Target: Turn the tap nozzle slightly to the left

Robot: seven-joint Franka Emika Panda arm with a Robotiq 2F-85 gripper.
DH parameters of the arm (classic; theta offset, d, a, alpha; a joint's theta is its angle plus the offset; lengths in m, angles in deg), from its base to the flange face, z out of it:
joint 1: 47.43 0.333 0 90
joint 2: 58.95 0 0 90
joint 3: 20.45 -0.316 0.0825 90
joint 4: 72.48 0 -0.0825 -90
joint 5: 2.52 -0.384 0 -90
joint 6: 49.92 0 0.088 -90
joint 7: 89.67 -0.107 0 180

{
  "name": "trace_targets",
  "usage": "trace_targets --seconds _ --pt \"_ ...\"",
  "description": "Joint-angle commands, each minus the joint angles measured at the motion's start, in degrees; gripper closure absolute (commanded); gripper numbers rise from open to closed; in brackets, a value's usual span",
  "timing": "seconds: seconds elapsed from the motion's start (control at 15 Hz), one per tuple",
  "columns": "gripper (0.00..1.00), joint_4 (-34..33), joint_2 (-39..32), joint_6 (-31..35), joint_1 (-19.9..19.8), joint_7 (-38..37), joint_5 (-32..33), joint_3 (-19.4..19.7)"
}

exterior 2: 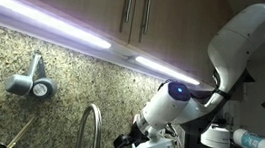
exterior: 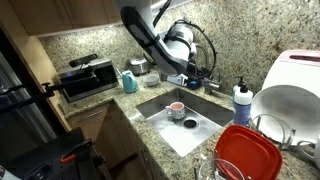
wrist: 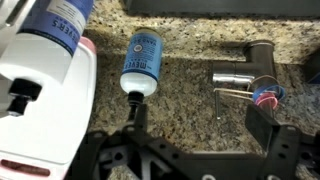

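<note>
The tap nozzle [exterior 2: 91, 120] is a slim chrome gooseneck standing left of my arm in an exterior view. In the wrist view its thin spout [wrist: 219, 100] runs from a chrome base with a lever [wrist: 252, 70] on the granite counter. My gripper [wrist: 200, 125] is open and empty. Its two dark fingers stand apart in the picture, with the spout by the right finger, not between them. I cannot tell if they touch it. In an exterior view the gripper [exterior: 186, 77] hangs at the back of the sink and partly hides the tap.
A blue-labelled soap bottle [wrist: 142, 58] stands by the left finger, with white containers [wrist: 40, 80] beyond it. The steel sink [exterior: 200, 128] holds a small red and white object [exterior: 176, 108]. A black-capped bottle [exterior: 241, 98], a red-lidded tub [exterior: 246, 156] and a toaster oven [exterior: 86, 80] are nearby.
</note>
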Motion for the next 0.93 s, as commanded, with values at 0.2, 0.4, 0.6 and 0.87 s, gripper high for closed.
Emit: trace_targets --seconds 0.2,0.4,0.6,0.87 --pt "0.0 -2.2 0.0 -1.8 3.2 0.1 1.1 -0.3" --pt "0.0 -2.9 -0.1 -1.9 4.1 0.3 1.2 -0.1" --pt "0.0 -3.4 0.0 -2.6 5.0 0.9 0.8 0.0" --pt "0.0 -4.3 -0.3 -3.1 6.2 2.8 1.3 0.0"
